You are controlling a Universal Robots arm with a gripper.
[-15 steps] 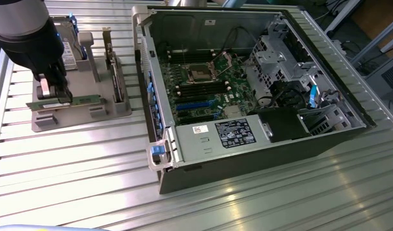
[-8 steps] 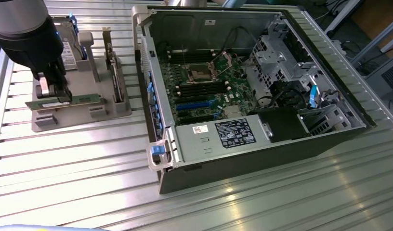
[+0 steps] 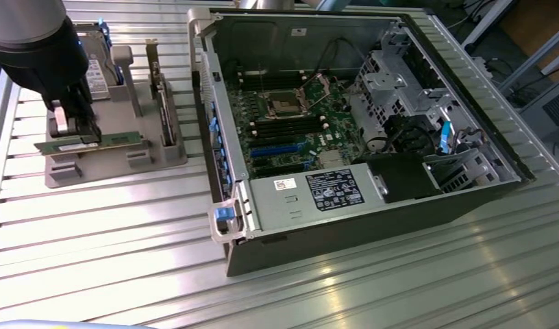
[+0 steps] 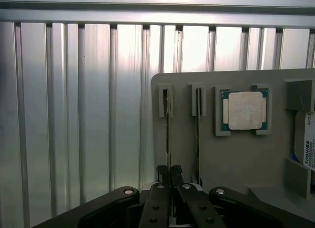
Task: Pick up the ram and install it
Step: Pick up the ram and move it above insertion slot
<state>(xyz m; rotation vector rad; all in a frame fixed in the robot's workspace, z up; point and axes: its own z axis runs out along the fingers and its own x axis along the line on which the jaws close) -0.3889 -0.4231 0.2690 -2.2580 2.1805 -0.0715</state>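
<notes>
Black two-fingered claw (image 3: 74, 133) was pinched nearly closed on the top edge of the ram (image 3: 115, 141), a long, thin green circuit-board stick. It stood on edge in a slot of the grey plastic holder (image 3: 115, 168), which kept it upright for gripping, well apart from the open black computer case (image 3: 353, 233).

The word TOSHIBA runs sideways in capitals on the white paper label (image 4: 309, 151) of a drive standing in the flat grey plastic holder tray (image 4: 187, 139); the finer print beside it cannot be read. In the exterior view, the black rectangular label (image 3: 334, 188) on the silver metal power-supply box (image 3: 289, 205), at six o'clock inside the open dark computer case (image 3: 371, 229), carries illegible white print. The small white sticker (image 3: 282, 184) at its nine o'clock and the white label on the thin green ram stick (image 3: 101, 141) are equally unreadable.
</notes>
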